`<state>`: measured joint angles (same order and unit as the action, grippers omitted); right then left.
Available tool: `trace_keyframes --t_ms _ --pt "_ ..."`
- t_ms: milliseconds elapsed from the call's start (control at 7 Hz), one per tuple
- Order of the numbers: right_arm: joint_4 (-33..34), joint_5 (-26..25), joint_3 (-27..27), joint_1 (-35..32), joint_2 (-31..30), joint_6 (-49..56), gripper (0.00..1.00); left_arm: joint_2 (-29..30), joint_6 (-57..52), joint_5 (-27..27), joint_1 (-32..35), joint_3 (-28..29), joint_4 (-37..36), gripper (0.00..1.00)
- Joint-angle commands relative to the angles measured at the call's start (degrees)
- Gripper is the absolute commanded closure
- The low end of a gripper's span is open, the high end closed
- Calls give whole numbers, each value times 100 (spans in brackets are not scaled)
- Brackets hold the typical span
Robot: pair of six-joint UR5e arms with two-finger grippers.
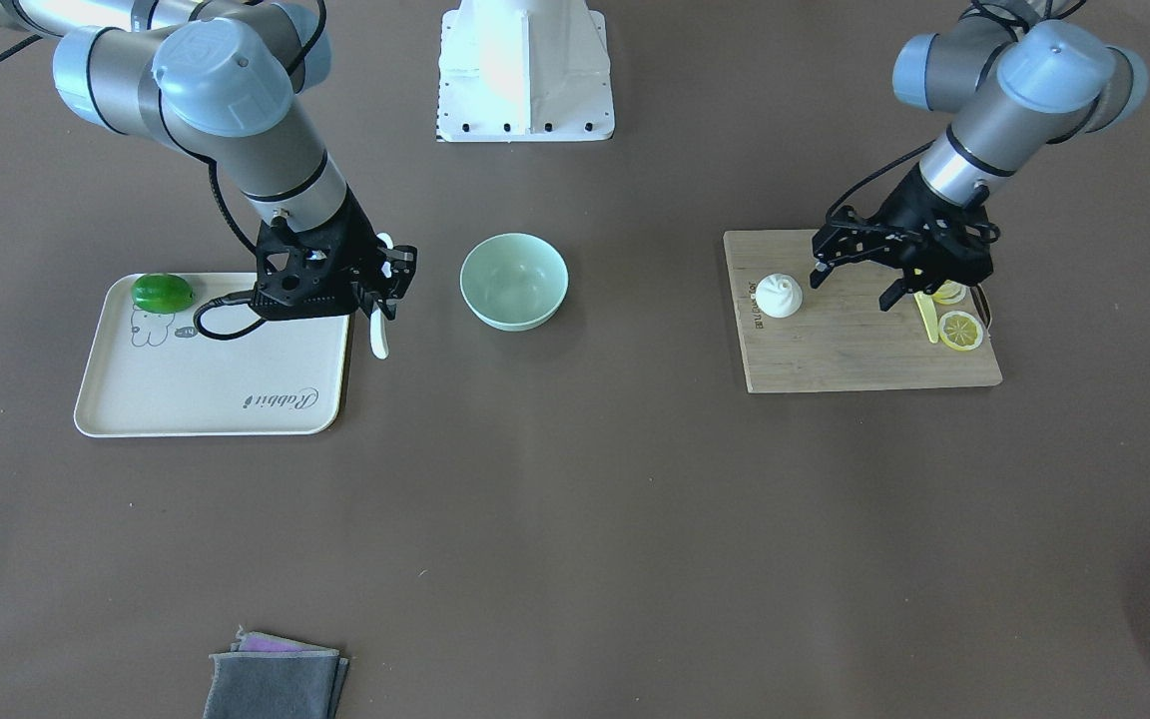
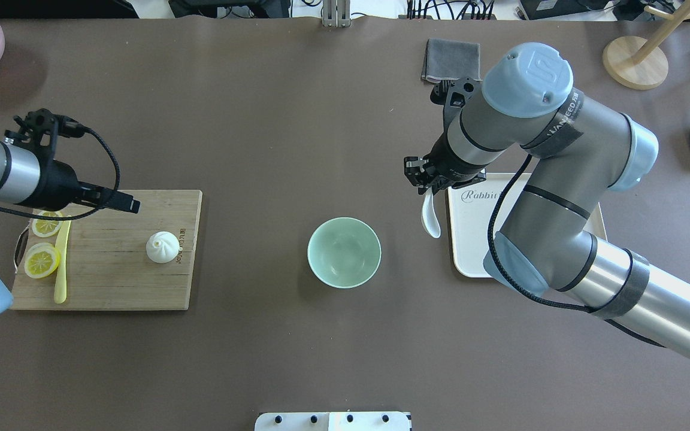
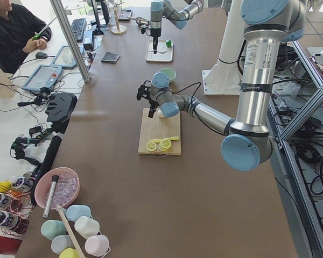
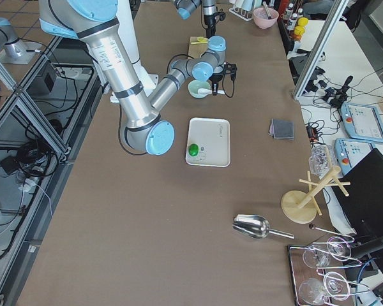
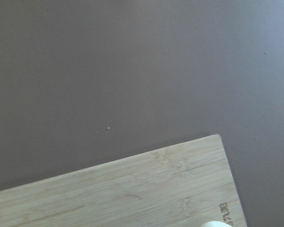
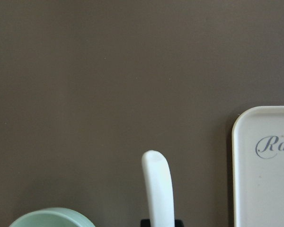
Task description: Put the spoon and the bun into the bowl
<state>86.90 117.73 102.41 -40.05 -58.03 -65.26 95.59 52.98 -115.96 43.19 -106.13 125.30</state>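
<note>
My right gripper [image 1: 383, 292] is shut on the white spoon [image 1: 378, 338] and holds it in the air between the tray and the mint-green bowl [image 1: 515, 316]. The spoon also shows in the overhead view [image 2: 431, 219] and the right wrist view [image 6: 157, 185]. The bowl [image 2: 316, 240] stands empty at the table's middle. The white bun [image 1: 780, 296] sits on the wooden cutting board [image 1: 855, 355]; it also shows in the overhead view [image 2: 162, 247]. My left gripper [image 1: 855, 286] is open and empty, above the board just beside the bun.
Lemon slices [image 1: 961, 330] and a pale yellow knife [image 2: 61, 263] lie on the board's outer end. A cream tray [image 1: 206, 394] holds a green fruit [image 1: 163, 293]. A grey cloth [image 1: 276, 684] lies at the operators' side. The robot base [image 1: 525, 70] stands behind the bowl.
</note>
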Motion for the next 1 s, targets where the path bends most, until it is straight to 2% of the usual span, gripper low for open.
trace_keyframes --t_ms 0,429,857 --pt "29 -4 -54 76 204 -109 100 319 388 679 -731 144 -23 3" --pt "20 -13 -54 172 327 -302 100 250 336 742 -733 206 -14 18" --pt "3 -31 -89 243 345 -303 100 233 345 742 -733 215 -40 19"
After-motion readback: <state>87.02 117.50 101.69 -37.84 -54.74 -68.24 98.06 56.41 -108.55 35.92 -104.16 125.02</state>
